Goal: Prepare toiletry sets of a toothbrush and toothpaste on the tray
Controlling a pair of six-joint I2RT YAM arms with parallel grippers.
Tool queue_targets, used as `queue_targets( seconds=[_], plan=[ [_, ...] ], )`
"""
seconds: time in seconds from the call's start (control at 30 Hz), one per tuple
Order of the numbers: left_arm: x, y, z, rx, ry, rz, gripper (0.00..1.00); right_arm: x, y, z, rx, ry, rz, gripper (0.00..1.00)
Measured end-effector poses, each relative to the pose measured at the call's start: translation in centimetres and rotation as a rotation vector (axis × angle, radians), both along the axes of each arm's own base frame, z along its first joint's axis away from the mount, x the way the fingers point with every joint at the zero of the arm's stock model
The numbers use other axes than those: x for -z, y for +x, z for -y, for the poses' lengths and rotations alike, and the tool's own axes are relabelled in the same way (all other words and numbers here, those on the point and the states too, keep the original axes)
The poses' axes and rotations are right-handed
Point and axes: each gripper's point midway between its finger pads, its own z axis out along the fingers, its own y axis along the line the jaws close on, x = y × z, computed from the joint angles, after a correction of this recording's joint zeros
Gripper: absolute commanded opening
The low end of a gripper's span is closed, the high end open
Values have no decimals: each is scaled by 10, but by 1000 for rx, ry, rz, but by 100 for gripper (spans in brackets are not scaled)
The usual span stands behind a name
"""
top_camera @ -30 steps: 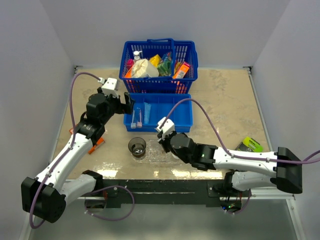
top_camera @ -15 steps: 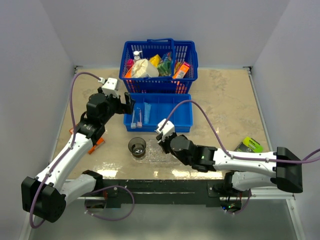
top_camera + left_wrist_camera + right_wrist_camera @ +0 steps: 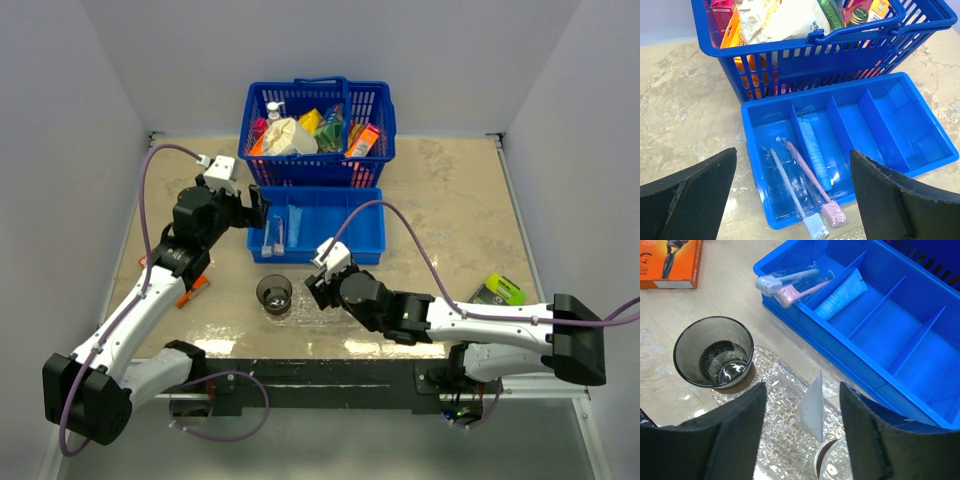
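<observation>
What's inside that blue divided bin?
Two wrapped toothbrushes share the bin's end compartment, a toothpaste tube lies next door; the rest looks empty. The floor beneath the tube is covered.

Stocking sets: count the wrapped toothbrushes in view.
2: the white-headed toothbrush and the pink-headed toothbrush, side by side in the blue divided plastic bin's end compartment. Others may be hidden.

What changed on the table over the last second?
The right gripper opened above the tray, letting go of the toothpaste tube, which now sits free between the open jaws. The left gripper stayed open over the blue bin; the toothbrushes, cup and basket have not moved.
</observation>
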Motion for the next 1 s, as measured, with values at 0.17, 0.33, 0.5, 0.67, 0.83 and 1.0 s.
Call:
queue_targets(
  seconds=[0.17, 0.33, 0.5, 0.67, 0.83, 1.0],
  plan=[
    [-1, 0, 0, 0, 0, -1, 98, -4, -1, 0, 8, 34, -15, 71],
    [-2, -2, -1, -1, 1, -1, 98, -25, -3, 2, 23, 111, -22, 72],
    [-5, -3, -1, -1, -2, 7, 96, -55, -1, 1, 37, 191, -24, 72],
    [-5, -2, -2, -6, 3, 8, 94, -79, 1, 13, 45, 274, -33, 70],
    [-4, -4, 3, -12, 44, 20, 93, -96, 22, 41, 85, 356, -59, 66],
    [0, -14, 19, 8, 121, 31, 93, -107, 45, 84, 173, 426, -66, 65]
  ],
)
